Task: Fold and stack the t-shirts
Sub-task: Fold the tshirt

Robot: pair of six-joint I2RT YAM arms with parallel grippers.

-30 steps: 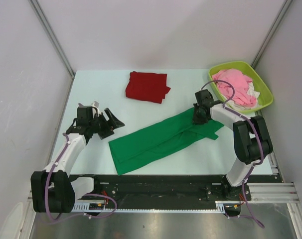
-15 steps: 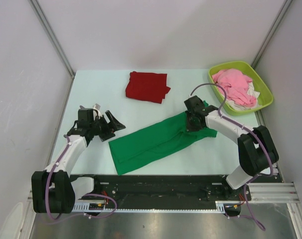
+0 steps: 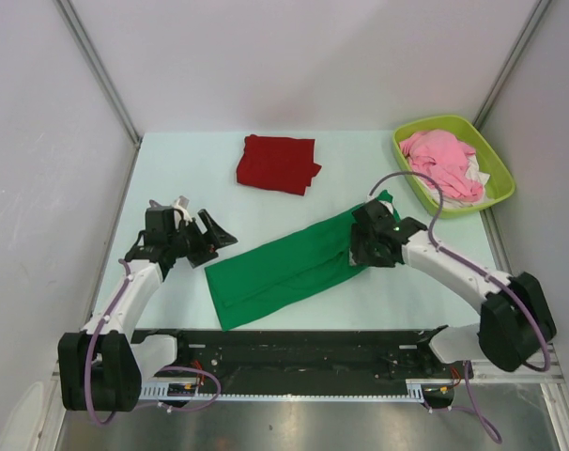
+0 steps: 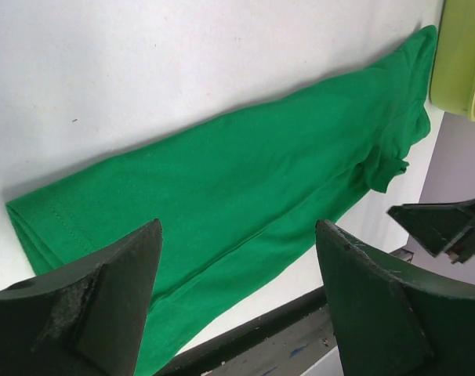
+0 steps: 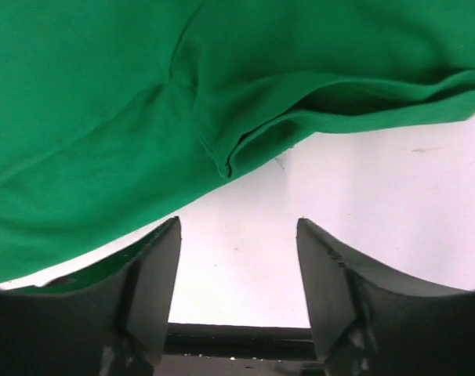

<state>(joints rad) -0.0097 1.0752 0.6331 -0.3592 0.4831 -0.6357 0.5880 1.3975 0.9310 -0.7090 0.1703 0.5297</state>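
Observation:
The green t-shirt (image 3: 284, 268) lies as a long folded strip running diagonally across the middle of the table. It fills much of the left wrist view (image 4: 245, 180) and the top of the right wrist view (image 5: 143, 102). The dark red t-shirt (image 3: 277, 163) sits folded at the back centre. My right gripper (image 3: 360, 249) hangs over the strip's right end. It is open (image 5: 237, 223), with only bare table between its fingers. My left gripper (image 3: 217, 235) stands open (image 4: 239, 231) just left of the strip's left end, holding nothing.
A lime-green bin (image 3: 453, 120) at the back right holds a pink garment (image 3: 441, 160) and a white cloth (image 3: 472, 176). The bin's edge shows in the left wrist view (image 4: 461, 55). The black front rail (image 3: 303, 343) runs along the table's near edge.
My right gripper carried the green t-shirt's right sleeve end inward over the strip, then opened and let it go. The sleeve still sticks out to the right. The left arm stayed put.

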